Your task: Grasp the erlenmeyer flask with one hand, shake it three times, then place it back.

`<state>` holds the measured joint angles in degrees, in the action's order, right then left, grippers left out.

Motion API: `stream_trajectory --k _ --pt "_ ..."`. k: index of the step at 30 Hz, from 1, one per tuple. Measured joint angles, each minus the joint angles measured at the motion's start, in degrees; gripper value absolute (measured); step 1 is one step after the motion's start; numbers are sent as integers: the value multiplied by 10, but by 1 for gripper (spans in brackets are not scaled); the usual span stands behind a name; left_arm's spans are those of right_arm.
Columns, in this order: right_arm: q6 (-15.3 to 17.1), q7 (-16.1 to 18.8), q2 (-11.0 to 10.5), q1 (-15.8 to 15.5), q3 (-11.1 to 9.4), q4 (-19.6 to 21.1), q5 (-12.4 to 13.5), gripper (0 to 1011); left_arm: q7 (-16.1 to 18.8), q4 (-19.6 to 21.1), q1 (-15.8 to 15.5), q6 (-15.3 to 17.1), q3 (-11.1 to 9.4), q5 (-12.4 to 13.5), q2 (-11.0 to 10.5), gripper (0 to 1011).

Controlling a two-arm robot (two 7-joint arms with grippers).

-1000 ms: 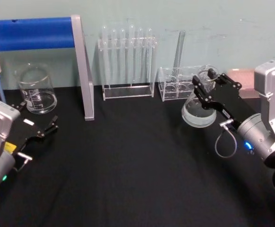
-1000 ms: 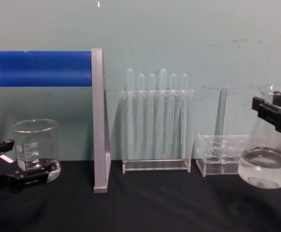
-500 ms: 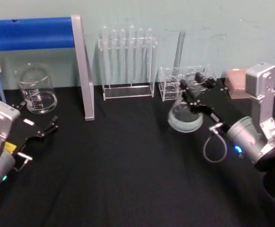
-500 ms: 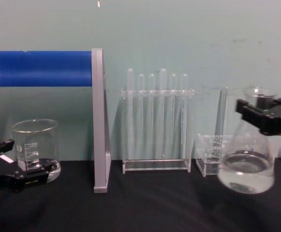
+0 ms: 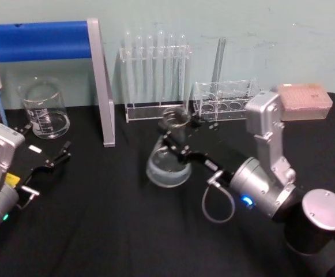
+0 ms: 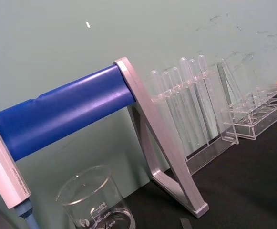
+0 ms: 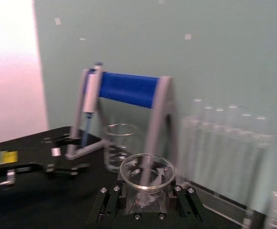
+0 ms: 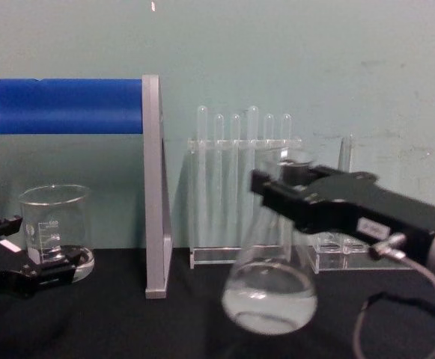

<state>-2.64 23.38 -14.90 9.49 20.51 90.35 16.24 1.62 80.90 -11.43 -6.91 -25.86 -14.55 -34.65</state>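
Observation:
The erlenmeyer flask, clear glass with liquid in its wide base, hangs above the black table near its middle. My right gripper is shut on its neck just below the rim. From the chest view the flask is lifted, tilted slightly, with the black right gripper clamped round its neck. The right wrist view looks down on the flask's open rim between the jaws. My left gripper rests low at the table's left, near the beaker, and in the chest view the left gripper holds nothing.
A glass beaker stands at the back left under a blue-barred stand with a grey leg. A rack of test tubes and a low clear rack line the back wall. A pink box sits far right.
My right arm has swung the flask from the table's right side leftward to near the middle, in front of the test tube rack. The left arm has not moved.

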Motion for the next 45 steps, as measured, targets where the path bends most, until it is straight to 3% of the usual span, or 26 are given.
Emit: stream_trajectory --k 13,21,31,45 --pt "3 31 -12 3 53 11 18 453 0 0 0 0 0 0 0 1001" --pt "1 25 -19 6 59 12 25 453 0 0 0 0 0 0 0 1001" --pt "-5 -8 -27 9 30 3 25 453 0 0 0 0 0 0 0 1000" --pt "-9 -66 -38 2 -51 -14 12 453 0 0 0 0 0 0 0 1001"
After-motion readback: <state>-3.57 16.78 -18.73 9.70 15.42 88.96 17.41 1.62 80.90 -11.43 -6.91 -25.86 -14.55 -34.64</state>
